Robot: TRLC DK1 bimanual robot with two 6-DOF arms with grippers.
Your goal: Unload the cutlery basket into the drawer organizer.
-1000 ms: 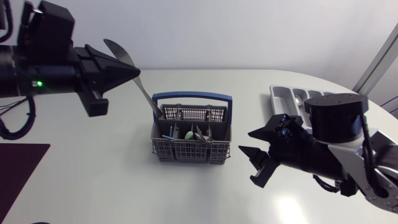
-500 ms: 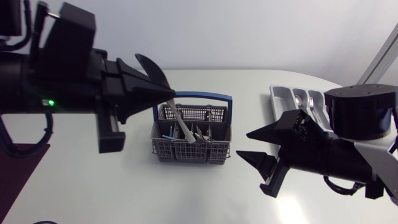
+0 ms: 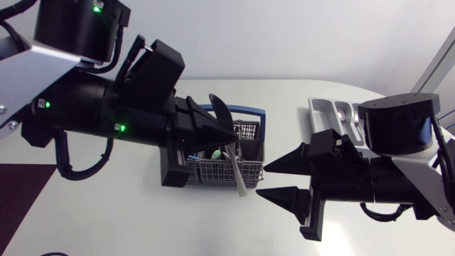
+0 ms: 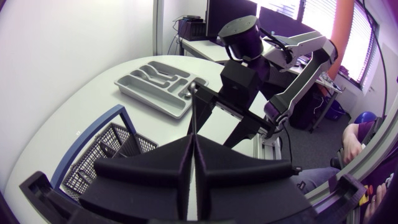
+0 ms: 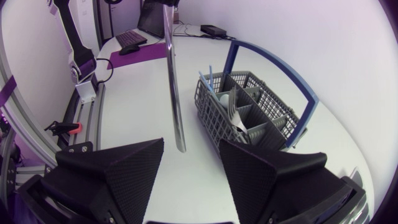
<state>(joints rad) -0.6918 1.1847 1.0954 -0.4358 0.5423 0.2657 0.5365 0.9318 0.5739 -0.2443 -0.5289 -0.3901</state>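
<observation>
The left arm (image 3: 78, 107) comes in from the left edge and stretches to the middle of the frame. There the left gripper (image 3: 229, 135) sits above the grey cutlery basket (image 3: 213, 172), clenched on a long metal utensil (image 3: 238, 174). The utensil hangs slanted, its pale handle running down across the basket's front wall to end over the white table (image 3: 128, 220), just below and right of the basket. From the left wrist, the left gripper (image 4: 194, 142) shows its two black fingers (image 4: 143, 168) pressed together, with the metal utensil (image 4: 193, 118) standing edge-on out of the seam between them and the cutlery basket (image 4: 102, 155) beside and below. The right arm (image 3: 398, 135) enters from the right edge. The right gripper (image 3: 264, 181), at centre-right, is released, its fingers spread wide and aimed at the utensil's lower end. From the right wrist, the metal utensil (image 5: 174, 81) hangs just ahead of the right gripper (image 5: 191, 146), its tip level with the gap between the fingertips and touching neither. Beyond it stands the cutlery basket (image 5: 255, 112) with its blue carrying handle (image 5: 305, 121) and several pieces inside. The grey drawer organizer (image 3: 323, 114) lies at the upper right, partly hidden by the right arm, with a few pieces in its compartments. A dark purple mat (image 3: 21, 192) lies at the lower left.
</observation>
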